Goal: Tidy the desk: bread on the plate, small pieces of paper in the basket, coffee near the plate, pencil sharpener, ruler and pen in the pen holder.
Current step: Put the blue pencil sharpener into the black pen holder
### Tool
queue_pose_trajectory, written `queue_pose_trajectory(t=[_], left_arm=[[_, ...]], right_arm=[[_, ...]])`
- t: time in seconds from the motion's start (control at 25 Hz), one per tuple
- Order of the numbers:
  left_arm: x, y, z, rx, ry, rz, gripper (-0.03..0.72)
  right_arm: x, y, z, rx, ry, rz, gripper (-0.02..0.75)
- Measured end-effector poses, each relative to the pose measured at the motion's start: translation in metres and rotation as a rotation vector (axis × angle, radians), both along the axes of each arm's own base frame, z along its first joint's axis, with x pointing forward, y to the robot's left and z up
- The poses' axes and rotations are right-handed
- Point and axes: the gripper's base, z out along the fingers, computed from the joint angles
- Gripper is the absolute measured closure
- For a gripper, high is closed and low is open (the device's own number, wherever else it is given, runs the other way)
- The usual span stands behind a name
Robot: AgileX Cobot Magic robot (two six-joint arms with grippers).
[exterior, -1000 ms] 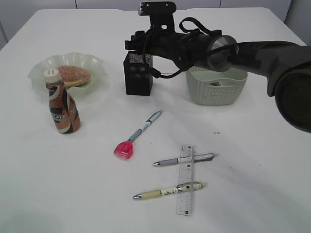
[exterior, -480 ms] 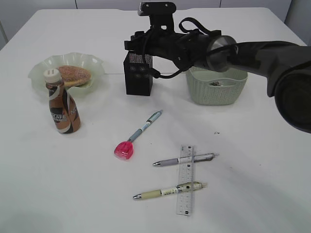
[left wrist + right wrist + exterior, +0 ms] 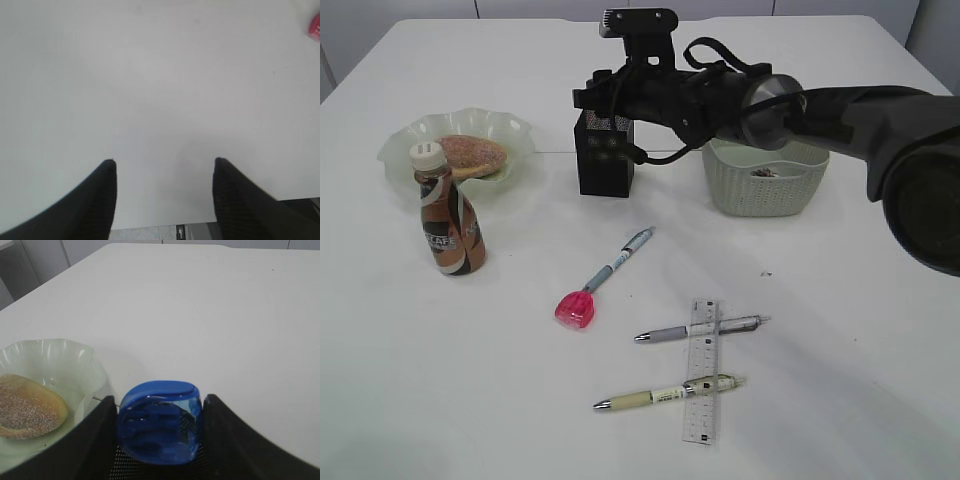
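Observation:
My right gripper point(image 3: 160, 399) is shut on a blue pencil sharpener point(image 3: 159, 427), directly above the black mesh pen holder point(image 3: 605, 160); its mesh point(image 3: 150, 471) shows just beneath. In the exterior view that gripper point(image 3: 602, 97) hides the sharpener. The bread point(image 3: 470, 155) lies on the green plate point(image 3: 400, 150), with the coffee point(image 3: 448, 215) standing in front. Small pieces of paper point(image 3: 762, 173) lie in the basket point(image 3: 765, 195). A red sharpener point(image 3: 575, 310), a clear ruler point(image 3: 701, 400) and three pens point(image 3: 620, 258) point(image 3: 695, 329) point(image 3: 665, 394) lie on the desk. My left gripper point(image 3: 165, 161) is open over bare desk.
The right arm point(image 3: 840, 110) stretches from the right across the basket to the pen holder. Two of the pens lie across the ruler. The left wrist view shows the desk's near edge point(image 3: 165, 226) and a bit of the red sharpener point(image 3: 315, 25).
My right gripper has shifted very slightly left and down over the pen holder. Everything on the desk has stayed put.

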Motion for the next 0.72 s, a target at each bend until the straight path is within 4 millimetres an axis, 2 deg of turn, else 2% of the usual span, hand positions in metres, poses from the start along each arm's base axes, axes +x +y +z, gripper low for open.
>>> queue_pose_trajectory(t=[0.52,0.72], left_arm=[[-0.0001,-0.0005,0.0,-0.006,0.001,0.0,0.246],[-0.0001,-0.0005,0.0,-0.006,0.001,0.0,0.246]], right_arm=[[0.0001,0.0002,0.0007,0.005,-0.006,0.001,0.347],[0.0001,0.0002,0.0007,0.024,0.002,-0.005,0.256]])
